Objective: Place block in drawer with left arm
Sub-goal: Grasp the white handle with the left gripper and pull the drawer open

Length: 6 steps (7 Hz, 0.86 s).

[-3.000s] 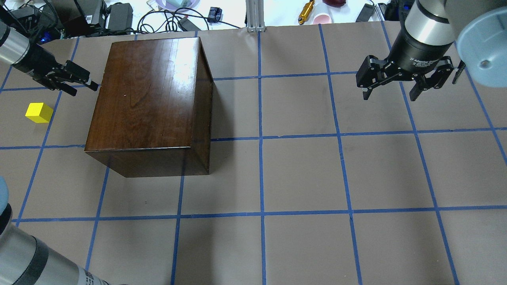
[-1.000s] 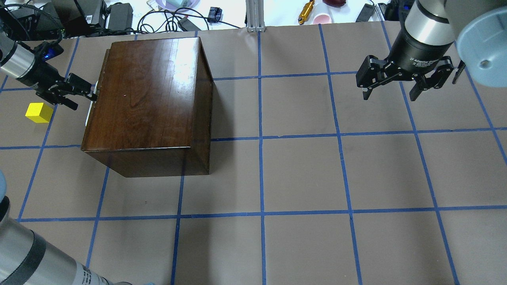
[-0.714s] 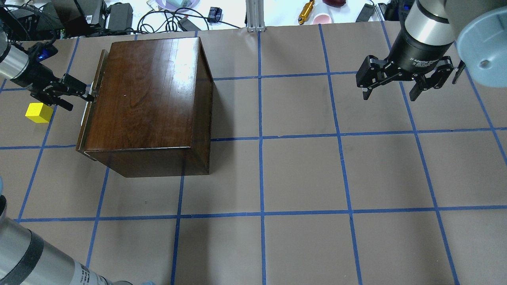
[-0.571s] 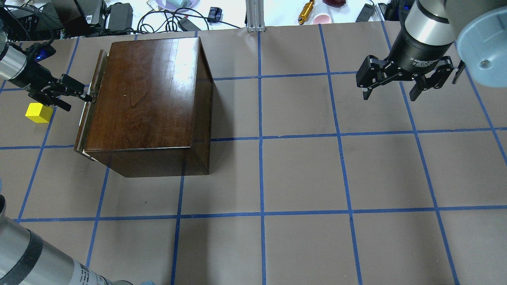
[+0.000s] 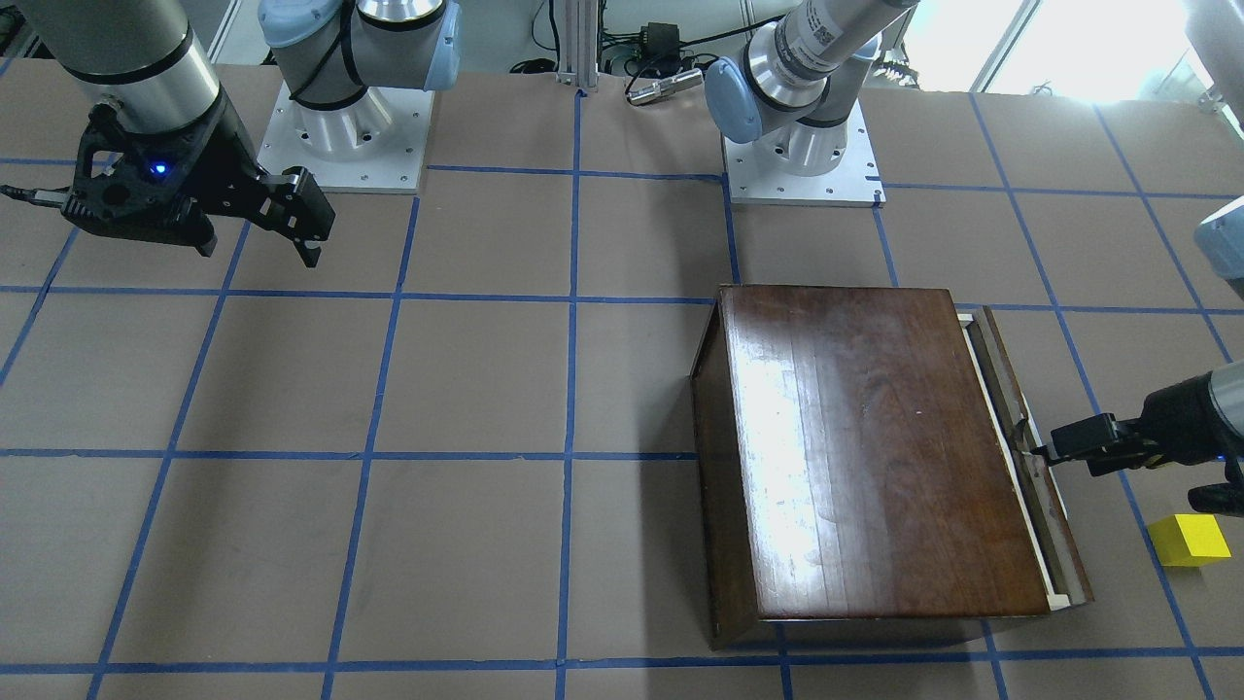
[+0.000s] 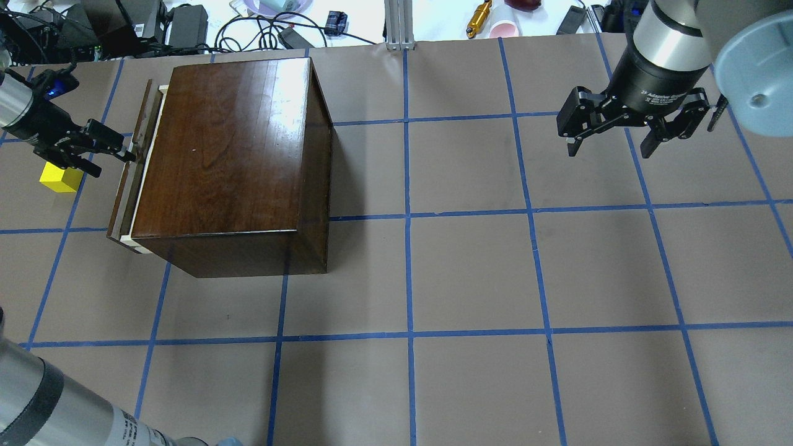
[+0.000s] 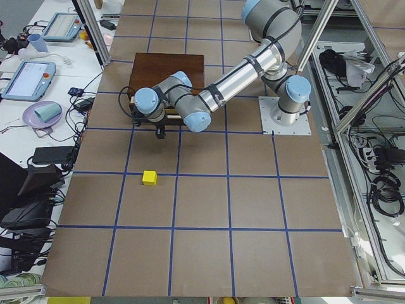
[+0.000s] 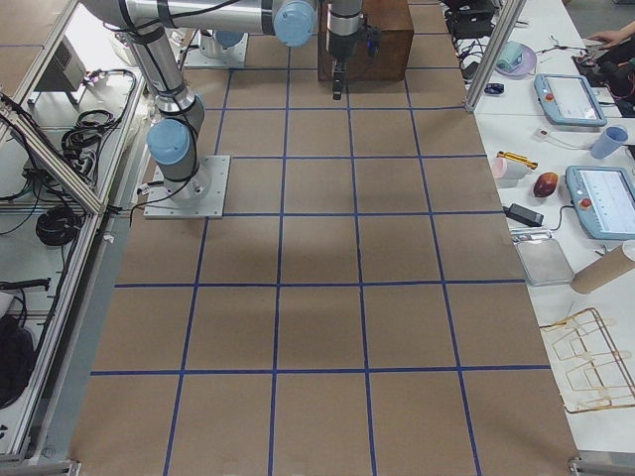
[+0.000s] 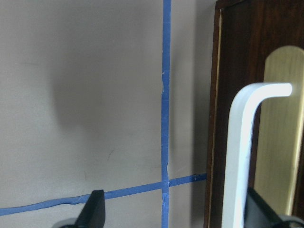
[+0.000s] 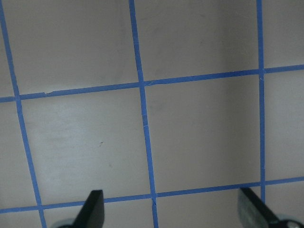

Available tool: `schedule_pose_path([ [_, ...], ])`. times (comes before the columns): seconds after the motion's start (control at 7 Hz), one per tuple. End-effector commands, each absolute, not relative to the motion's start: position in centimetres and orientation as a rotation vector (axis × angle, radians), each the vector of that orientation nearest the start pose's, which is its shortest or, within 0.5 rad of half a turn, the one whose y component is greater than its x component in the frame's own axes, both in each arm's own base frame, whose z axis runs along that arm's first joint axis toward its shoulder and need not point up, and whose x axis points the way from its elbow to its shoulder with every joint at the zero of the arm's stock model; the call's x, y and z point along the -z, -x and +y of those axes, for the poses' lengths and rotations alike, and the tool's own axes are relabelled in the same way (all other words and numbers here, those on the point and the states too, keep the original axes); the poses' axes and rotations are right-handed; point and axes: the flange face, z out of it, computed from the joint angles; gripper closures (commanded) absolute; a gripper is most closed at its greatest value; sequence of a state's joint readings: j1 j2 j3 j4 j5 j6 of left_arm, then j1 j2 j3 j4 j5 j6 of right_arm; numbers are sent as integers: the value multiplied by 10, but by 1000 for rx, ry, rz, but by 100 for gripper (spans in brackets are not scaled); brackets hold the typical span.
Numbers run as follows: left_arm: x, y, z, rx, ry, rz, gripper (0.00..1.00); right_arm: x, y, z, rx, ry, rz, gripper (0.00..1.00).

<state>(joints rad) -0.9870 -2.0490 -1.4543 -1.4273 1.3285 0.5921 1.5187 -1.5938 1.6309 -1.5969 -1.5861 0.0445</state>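
The yellow block (image 6: 59,179) lies on the table left of the dark-brown cabinet (image 6: 229,148), partly behind my left gripper; it also shows in the front view (image 5: 1188,540). The drawer (image 6: 127,179) stands slightly out from the cabinet's left side, with a strip of pale wood showing. My left gripper (image 6: 121,152) is at the drawer front. In the left wrist view its fingers (image 9: 95,213) stand wide apart, and the white handle (image 9: 242,152) sits just inside the right finger. My right gripper (image 6: 610,145) hangs open and empty above the far right of the table.
Cables, power bricks and small objects lie beyond the table's far edge (image 6: 186,25). The block lies close to the left gripper's underside. Blue tape lines grid the brown table (image 6: 471,272).
The left gripper reached the cabinet's left face, then moved left with the handle, and the drawer slid out a little. The block and the right arm have not moved.
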Motion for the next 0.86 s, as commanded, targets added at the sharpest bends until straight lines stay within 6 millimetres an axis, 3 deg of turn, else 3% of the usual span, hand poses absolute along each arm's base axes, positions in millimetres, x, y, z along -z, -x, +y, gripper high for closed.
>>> schedule_pose_path([
  [0.0, -286, -229, -616, -93, 44, 3442, 0, -472, -107, -487, -17, -152, 3153, 0],
  [0.71, -293, -237, -612, -111, -18, 3353, 0, -472, -107, -487, -17, -152, 3153, 0],
])
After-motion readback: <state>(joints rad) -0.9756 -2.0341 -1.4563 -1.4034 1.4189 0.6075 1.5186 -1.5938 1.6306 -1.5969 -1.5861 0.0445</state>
